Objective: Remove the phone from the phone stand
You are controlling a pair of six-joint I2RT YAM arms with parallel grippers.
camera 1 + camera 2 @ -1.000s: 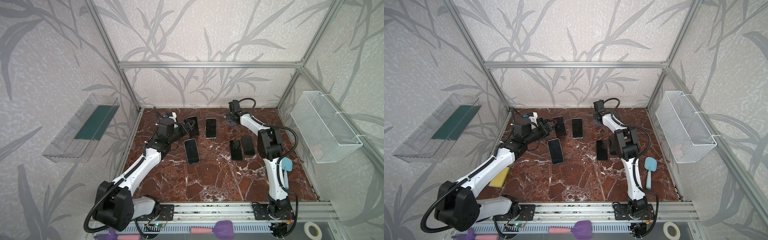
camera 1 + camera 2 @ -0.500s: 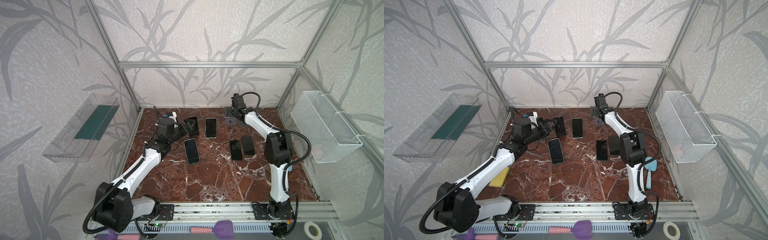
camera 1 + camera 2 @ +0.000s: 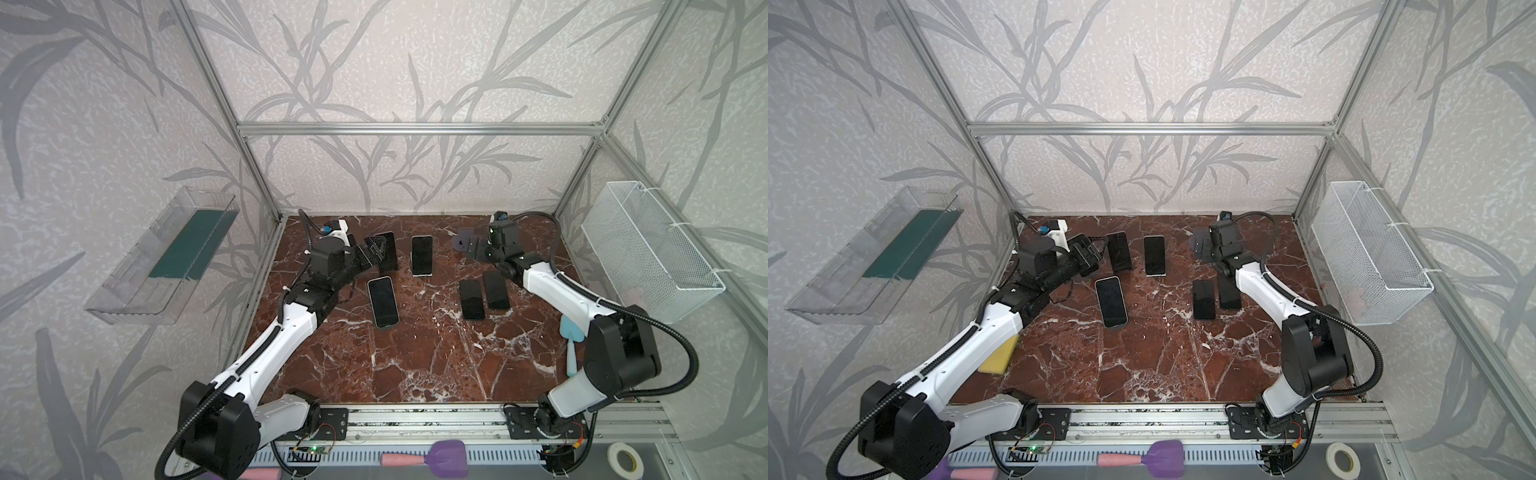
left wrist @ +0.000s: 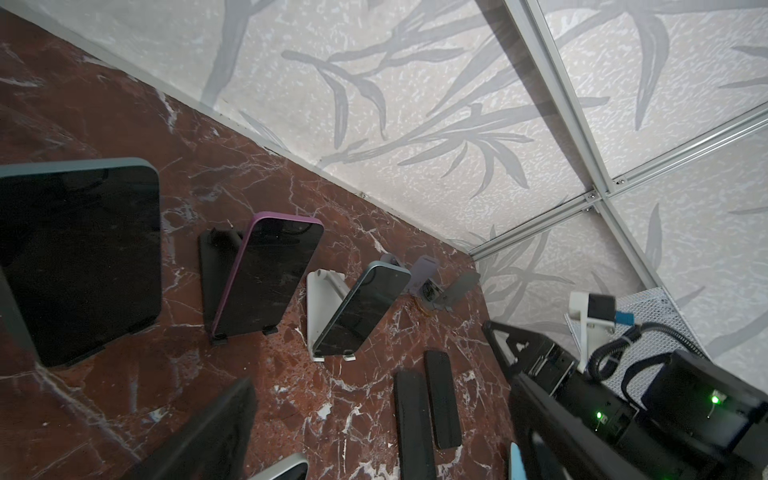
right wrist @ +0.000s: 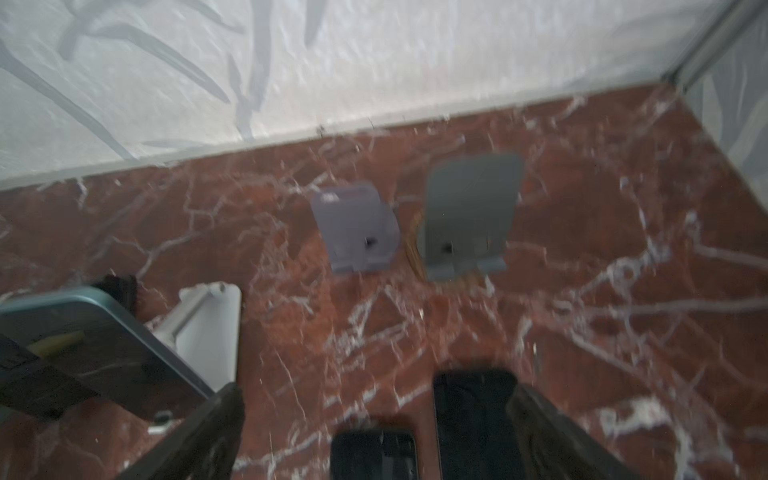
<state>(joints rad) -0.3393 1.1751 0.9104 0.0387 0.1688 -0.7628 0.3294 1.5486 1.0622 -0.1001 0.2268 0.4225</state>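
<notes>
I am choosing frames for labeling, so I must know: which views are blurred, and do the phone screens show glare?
Right wrist view: motion-blurred all over; even the lilac stand has soft edges. Left wrist view: sharp; the purple-edged phone carries faint screen reflections, no strong glare. Both top views: sharp, evenly lit, no hard shadows on the marble table.

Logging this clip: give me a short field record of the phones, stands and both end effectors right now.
left end effector: open, empty
right end effector: open, empty, near the flat phones
phones flat: black phone and second black phone, side by side on the marble table
empty stands: lilac stand; grey stand
phones on stands: purple-rimmed phone on black stand; blue-rimmed phone on white stand
other phones: teal-rimmed phone propped beside the left end effector; light-rimmed phone mid-table, support unclear
task state: unfinished; phones sit on stands
</notes>
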